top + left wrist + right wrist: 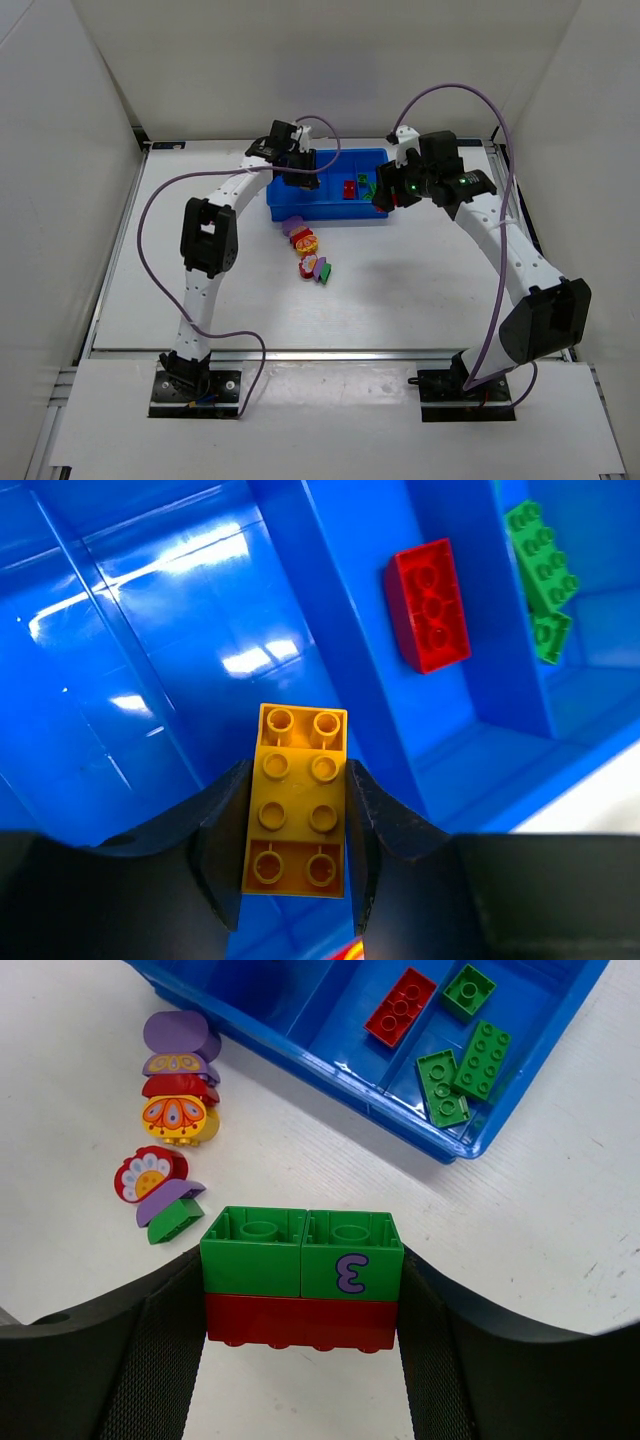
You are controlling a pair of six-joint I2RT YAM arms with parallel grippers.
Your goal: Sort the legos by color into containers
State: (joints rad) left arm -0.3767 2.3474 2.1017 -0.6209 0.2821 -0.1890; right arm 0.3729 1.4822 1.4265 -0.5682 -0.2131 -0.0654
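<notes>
The left fingers (222, 845) are clenched on the long sides of a yellow two-by-four plastic brick (296, 805). Its studs face the wrist camera, and its long axis points straight out from the fingers, roughly along the thick divider (350, 650) of the shallow bright blue plastic tray (335, 214). The brick hangs over the bare compartment (190, 650) just left of that divider. A red plastic brick (430, 605) lies on the divider's other side, and green plastic bricks (540, 560) lie one compartment further. How high the yellow brick rides above the tray floor I cannot tell from this angle. The left arm looks like the one in place, and I judge its next move is simply to let go, keeping the brick off the divider. The right fingers (165, 1350) grasp a stack of two green blocks on a red block (300, 1290) over the white counter (540, 1230), just beside the tray's right end. Being two colours, that stack probably needs splitting first. The loose rounded purple, red and yellow pieces (175, 1090) lie on the counter, off to its left.
</notes>
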